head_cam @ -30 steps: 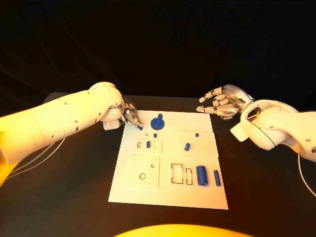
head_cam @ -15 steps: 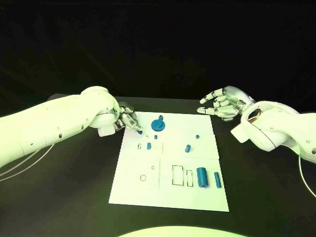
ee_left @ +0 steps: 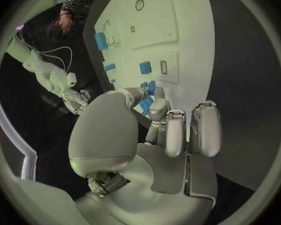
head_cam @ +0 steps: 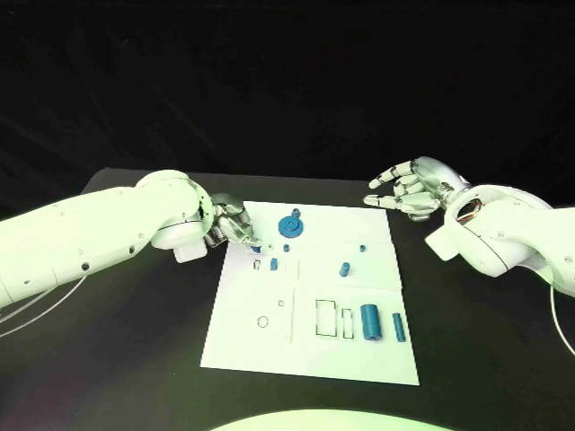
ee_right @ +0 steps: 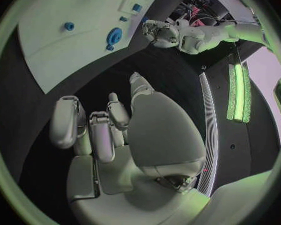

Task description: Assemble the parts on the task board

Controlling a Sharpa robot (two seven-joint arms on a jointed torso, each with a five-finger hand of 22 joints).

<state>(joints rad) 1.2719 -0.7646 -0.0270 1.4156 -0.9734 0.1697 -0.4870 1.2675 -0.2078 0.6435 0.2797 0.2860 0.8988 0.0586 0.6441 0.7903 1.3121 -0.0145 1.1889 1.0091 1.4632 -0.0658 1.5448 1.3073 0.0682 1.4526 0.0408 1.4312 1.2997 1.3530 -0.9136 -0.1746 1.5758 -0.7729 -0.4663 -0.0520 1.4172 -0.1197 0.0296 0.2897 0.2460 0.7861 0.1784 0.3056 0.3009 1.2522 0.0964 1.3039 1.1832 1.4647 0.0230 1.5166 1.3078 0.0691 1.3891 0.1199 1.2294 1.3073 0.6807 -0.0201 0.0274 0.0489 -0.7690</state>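
In wrist view — left hand (ee_left: 154, 116) pinching blue part (ee_left: 145, 105)

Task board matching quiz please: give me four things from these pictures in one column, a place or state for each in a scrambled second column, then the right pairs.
Things
1. left hand
2. right hand
3. round blue part
4. large blue cylinder

Places or states
A. lies near the task board's near right corner
B. hovers off the board, past its far right corner, holding nothing
C. sits at the board's far edge, near the middle
D. pinches a small blue part at the board's far left corner

Pairs: 1-D, 2-B, 3-C, 4-A
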